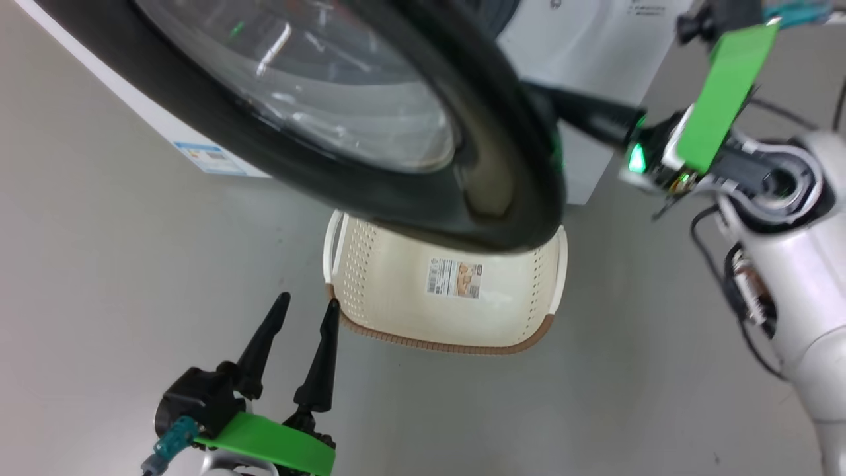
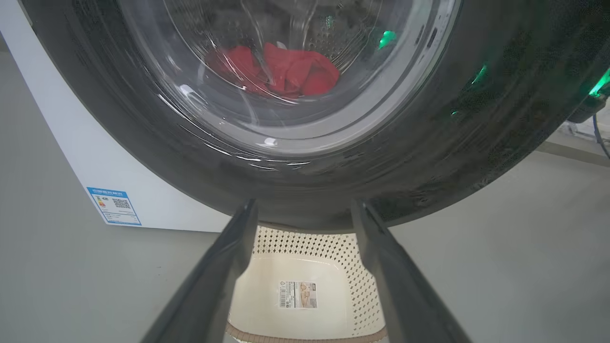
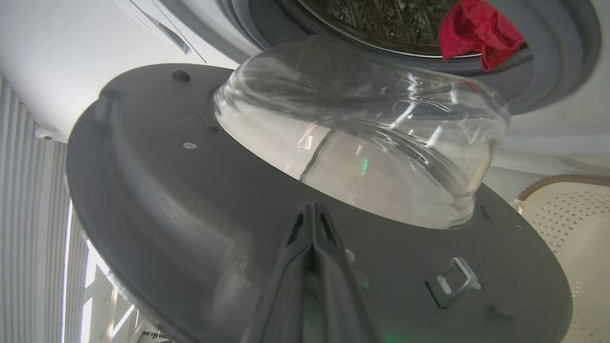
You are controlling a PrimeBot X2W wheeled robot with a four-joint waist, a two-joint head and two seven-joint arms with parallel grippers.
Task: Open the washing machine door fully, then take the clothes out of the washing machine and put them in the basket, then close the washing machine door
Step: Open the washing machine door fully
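**Blue sticker** (image 2: 114, 206), lower near corner of the washing machine (image 2: 71, 143): QR code and a coloured rating scale; its header line is too small to read. **Paper label** (image 2: 298, 294), inner bottom of the basket (image 2: 333, 247): barcode and a small picture; print illegible. **Grey print** (image 1: 651, 8), machine front: unreadable.

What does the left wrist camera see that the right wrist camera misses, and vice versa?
Left wrist view: the glossy outer face of the washing machine door, a blue sticker, the paper label in the basket, the open left hand. Right wrist view: the door's inner side with its metal latch, the grey gasket, the shut right hand. Both: the door, the red clothes, the basket.
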